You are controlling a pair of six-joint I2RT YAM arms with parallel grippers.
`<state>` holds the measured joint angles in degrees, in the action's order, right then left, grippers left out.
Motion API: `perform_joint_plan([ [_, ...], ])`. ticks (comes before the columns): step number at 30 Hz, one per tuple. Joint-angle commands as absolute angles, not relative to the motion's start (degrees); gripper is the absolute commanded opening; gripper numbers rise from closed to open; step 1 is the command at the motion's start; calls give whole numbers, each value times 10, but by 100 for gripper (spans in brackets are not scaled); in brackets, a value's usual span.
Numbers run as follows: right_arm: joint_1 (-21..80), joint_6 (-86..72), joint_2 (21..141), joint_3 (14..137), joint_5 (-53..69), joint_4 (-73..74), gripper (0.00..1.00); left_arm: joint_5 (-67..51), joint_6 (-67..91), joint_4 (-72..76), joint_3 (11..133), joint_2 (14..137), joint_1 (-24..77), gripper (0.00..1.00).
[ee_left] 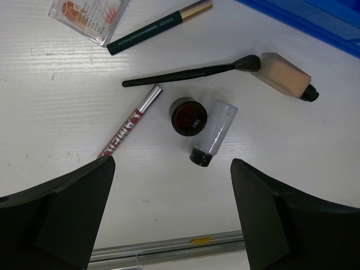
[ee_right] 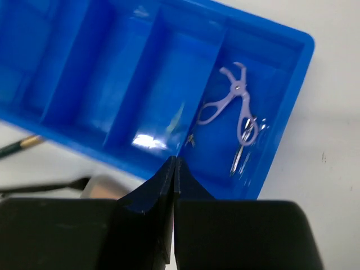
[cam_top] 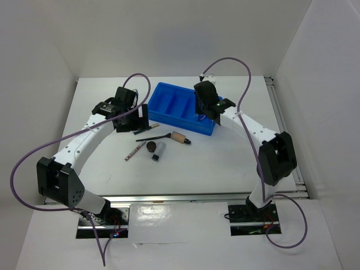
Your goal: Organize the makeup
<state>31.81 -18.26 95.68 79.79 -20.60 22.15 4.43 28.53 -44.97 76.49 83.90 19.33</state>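
Observation:
Several makeup items lie on the white table in front of the blue tray point(cam_top: 161, 89): a beige black-tipped tube point(cam_top: 181, 138), a brown round pot point(cam_top: 151, 147), a grey cylinder point(cam_top: 159, 151), a black brush point(cam_top: 153, 138) and a red-silver pencil point(cam_top: 134, 151). The left wrist view shows them too: tube point(ee_left: 286, 76), pot point(ee_left: 188, 116), cylinder point(ee_left: 214, 133), brush point(ee_left: 185, 73), pencil point(ee_left: 128, 125), a dark green pencil point(ee_left: 158, 26) and a pinkish packet point(ee_left: 87, 14). My left gripper point(ee_left: 171, 214) is open and empty above the table near them. My right gripper point(ee_right: 175, 164) is shut over the tray's front wall with nothing visible between its fingers. A pale lilac tool point(ee_right: 230, 100) and tweezers point(ee_right: 241, 151) lie in the right compartment.
The tray point(ee_right: 304, 52) has several long compartments; those on the left hold nothing. A metal rail point(ee_left: 169, 246) runs along the table's near edge. White walls enclose the table on three sides.

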Motion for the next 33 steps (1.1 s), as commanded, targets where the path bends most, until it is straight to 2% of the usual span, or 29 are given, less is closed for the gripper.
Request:
perform_joint_plan([
  [1, 285, -207, 1007, 848, -231, 246, 3, 54, 271, -454, 785, 831, 195, 98],
  [6, 254, -221, 1054, 886, -217, 246, 3, 61, 265, -459, 790, 831, 195, 98],
  [13, 254, -215, 1028, 855, -207, 235, 7, 61, 265, -454, 785, 837, 195, 99],
  [16, 248, -215, 1023, 850, -185, 235, 12, 55, 265, -454, 791, 843, 195, 99],
  [18, 248, -215, 1033, 868, -162, 235, 21, 55, 265, -454, 791, 843, 195, 99],
  [21, 248, -215, 1072, 932, -139, 275, 27, 62, 265, -459, 798, 849, 195, 99],
  [24, 248, -210, 1119, 999, -127, 304, 28, 62, 265, -464, 820, 873, 195, 99],
  [33, 221, -219, 1287, 1240, -46, 409, 29, 62, 260, -537, 1051, 1004, 200, 98],
])
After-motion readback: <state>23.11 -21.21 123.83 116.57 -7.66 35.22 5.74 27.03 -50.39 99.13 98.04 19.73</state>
